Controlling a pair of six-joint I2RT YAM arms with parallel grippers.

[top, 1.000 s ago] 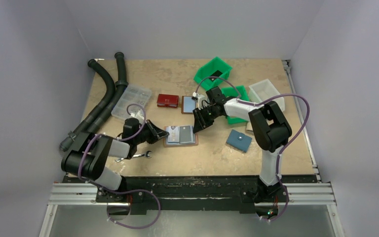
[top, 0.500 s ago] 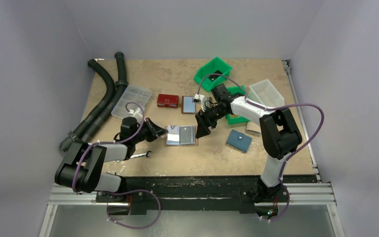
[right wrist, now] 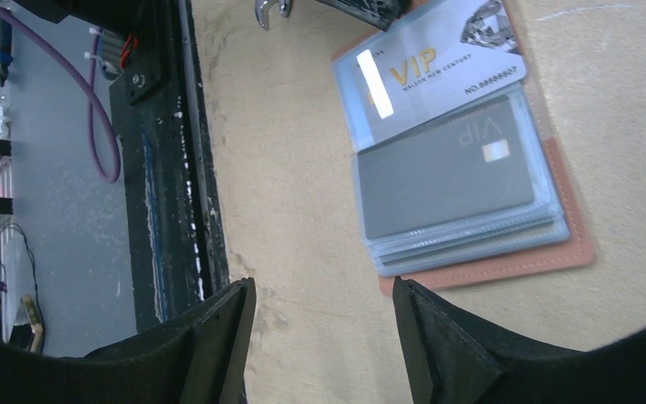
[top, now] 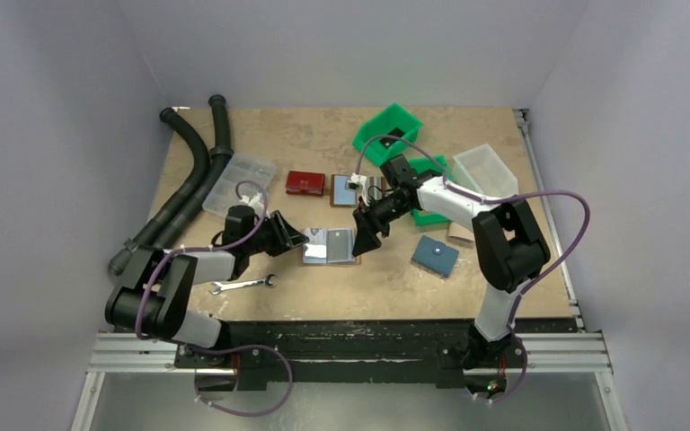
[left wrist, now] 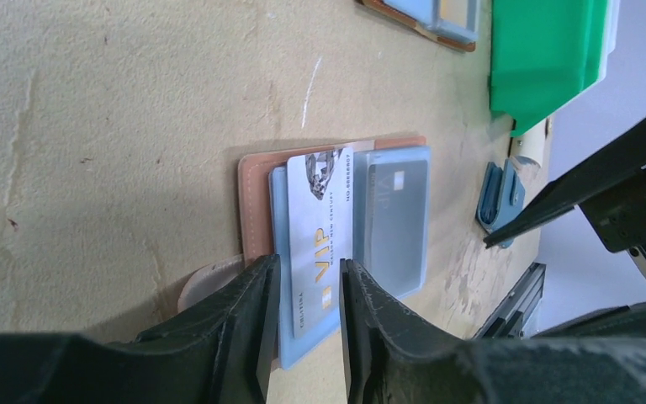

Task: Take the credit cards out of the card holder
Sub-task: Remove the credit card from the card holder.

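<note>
Credit cards: glossy flat rects in tan holder; L hand parted over them; R hand spread.

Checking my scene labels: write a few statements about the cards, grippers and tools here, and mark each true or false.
The dark card sits in a sleeve of the open card holder. True.
The right gripper is clamped on the dark card. False: it is open, holding nothing, beside the holder.
The left gripper straddles the silver VIP card. True.
The wrench lies in a green bin. False: it lies on the table.
</note>
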